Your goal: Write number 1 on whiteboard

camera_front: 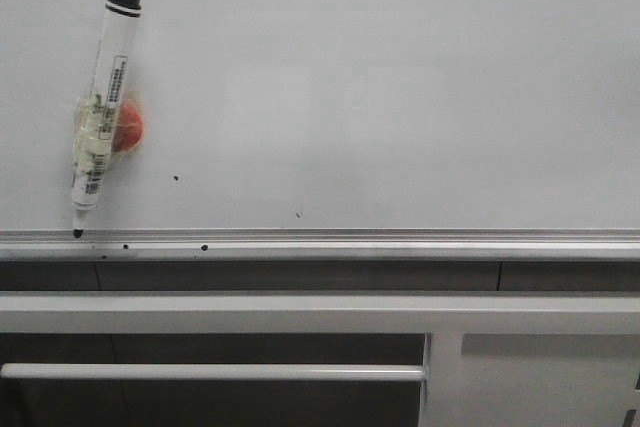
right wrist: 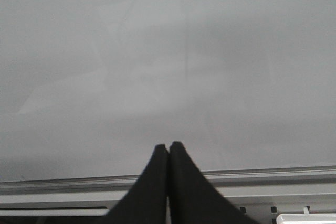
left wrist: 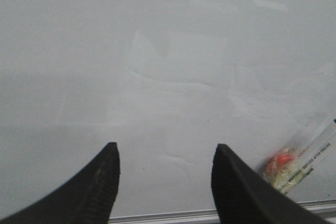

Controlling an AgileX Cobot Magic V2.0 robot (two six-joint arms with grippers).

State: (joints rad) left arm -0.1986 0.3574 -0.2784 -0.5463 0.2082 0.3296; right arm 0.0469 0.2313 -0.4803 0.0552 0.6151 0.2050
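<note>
The whiteboard (camera_front: 400, 87) fills the front view, with its silver edge rail along the near side. No stroke of the number 1 shows on it. A clear marker pen (camera_front: 103, 112) with a black cap and black tip lies slanted at the board's left, tip at the rail, with an orange-red blob (camera_front: 129, 125) stuck to it. The pen also shows in the left wrist view (left wrist: 304, 163). My left gripper (left wrist: 165, 153) is open and empty over the board (left wrist: 157, 51), the pen beside one finger. My right gripper (right wrist: 168, 148) is shut and empty over the board (right wrist: 168, 51). Neither gripper shows in the front view.
Small black dots (camera_front: 176, 178) mark the board and its rail (camera_front: 320, 242). Below the rail stands a grey metal frame (camera_front: 300, 312) with a horizontal bar (camera_front: 210, 372).
</note>
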